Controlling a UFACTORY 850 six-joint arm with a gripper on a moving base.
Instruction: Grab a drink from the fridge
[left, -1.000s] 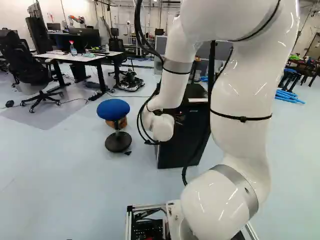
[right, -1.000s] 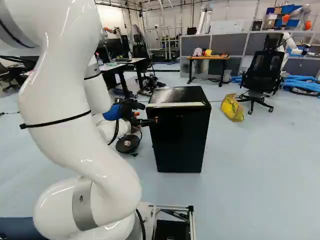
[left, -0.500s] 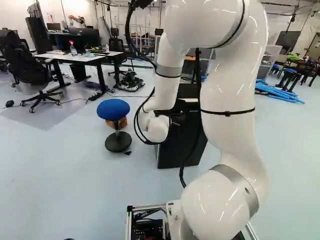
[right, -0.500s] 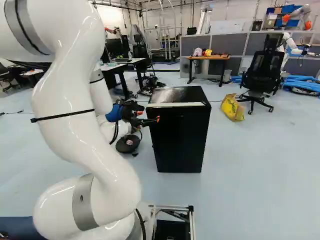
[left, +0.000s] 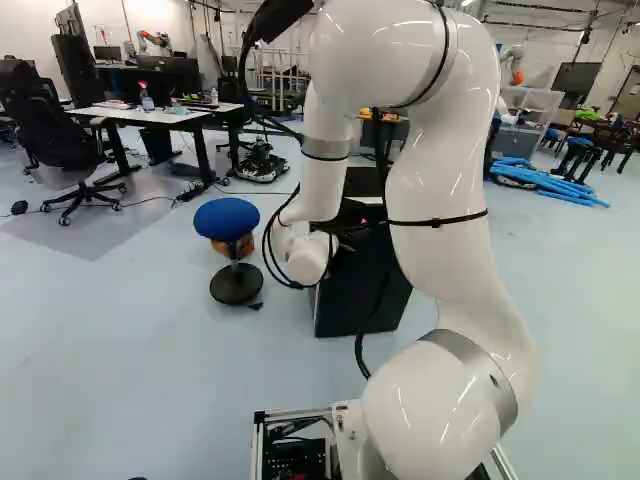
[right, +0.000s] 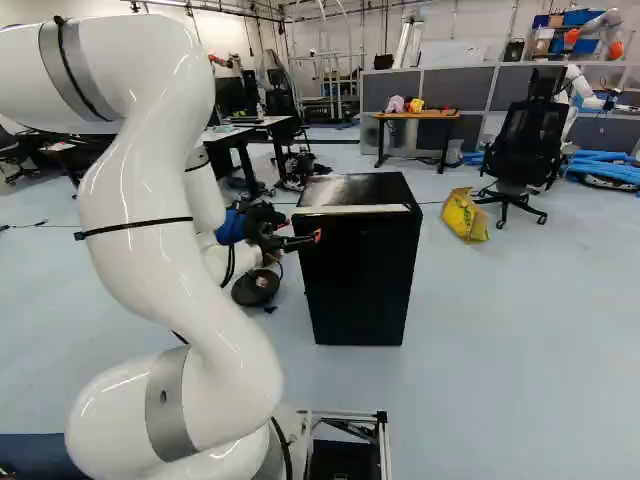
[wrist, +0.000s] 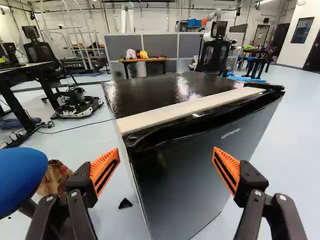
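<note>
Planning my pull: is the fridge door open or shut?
Shut: the fridge door lies flush against the cabinet; no interior shows.

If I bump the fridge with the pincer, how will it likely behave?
The fridge looks like a rigid box: probably heavy, unlikely to flex. It stands upright on a broad base, so tipping seems unlikely. Its glossy top may be slippery.

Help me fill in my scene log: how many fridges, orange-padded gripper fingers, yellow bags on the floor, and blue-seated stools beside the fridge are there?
Fridge: 1
Orange-padded gripper fingers: 2
Yellow bag: 1
Blue-seated stool: 1
Total: 5
</note>
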